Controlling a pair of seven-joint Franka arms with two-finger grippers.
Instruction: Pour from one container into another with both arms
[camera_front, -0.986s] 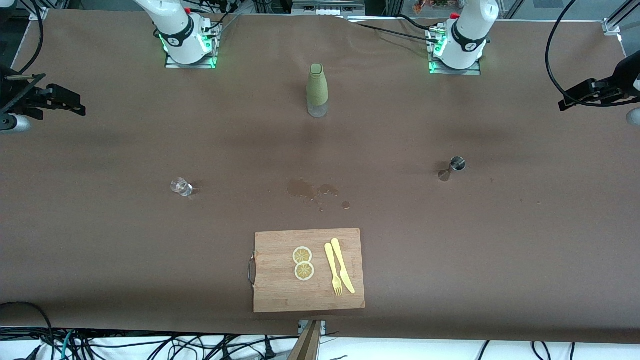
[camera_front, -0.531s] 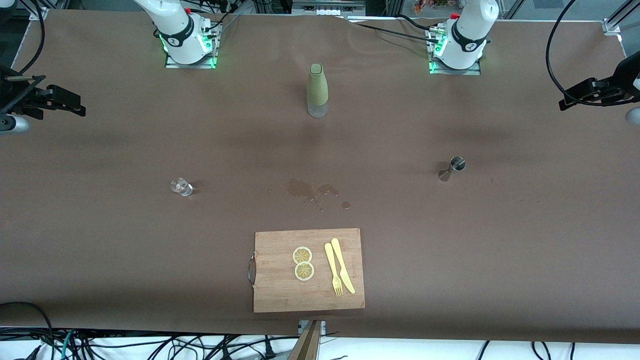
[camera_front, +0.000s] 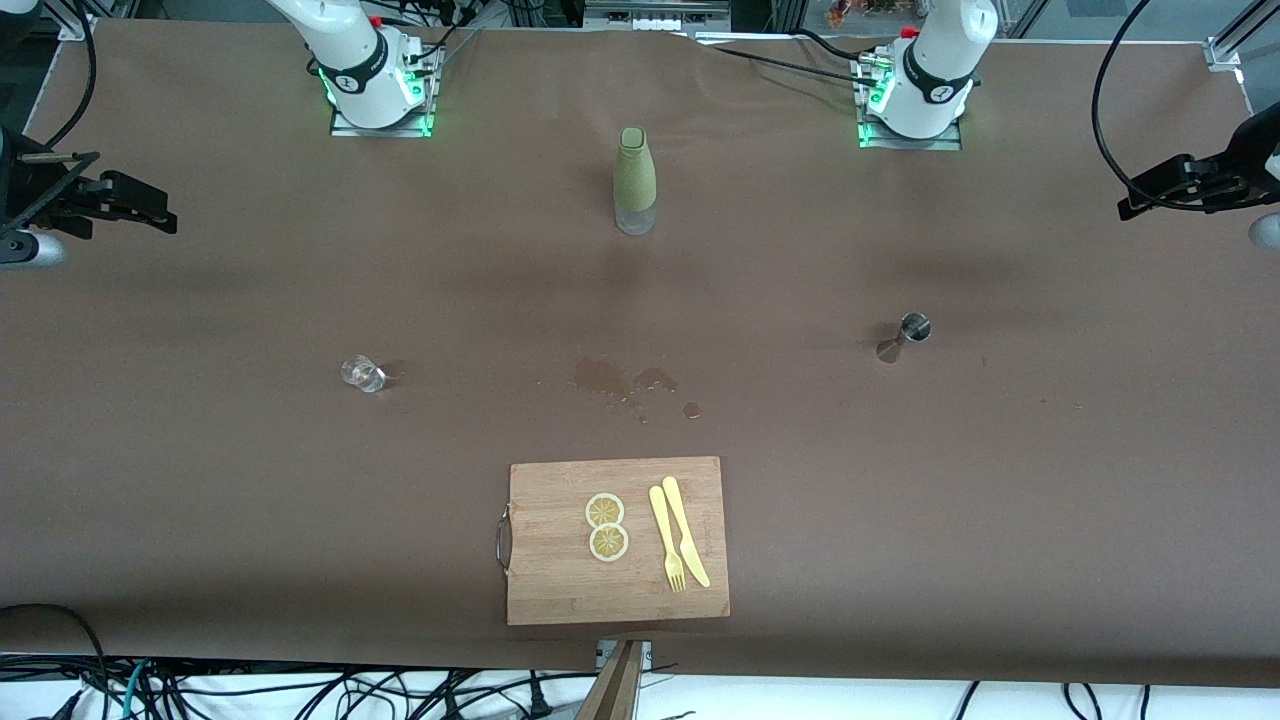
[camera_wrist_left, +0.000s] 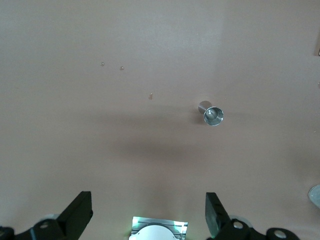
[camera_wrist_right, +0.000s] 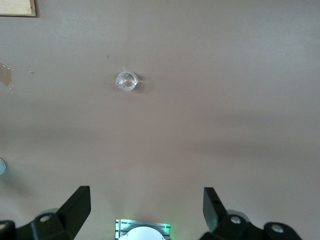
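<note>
Nothing moved: both fingers (camera_wrist_left: 148, 215) (camera_wrist_right: 146, 207) spread, high above table (camera_front: 1000, 500).

No words, labels, brand names or numbers can be read on anything here; any marks on the arms are illegible.

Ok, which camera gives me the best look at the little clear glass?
The right wrist view: it looks straight down into the clear glass, showing its open rim with bare table around it. The front view shows it small, toward the right arm's end of the table. The left wrist view does not show it, only the metal jigger.
</note>
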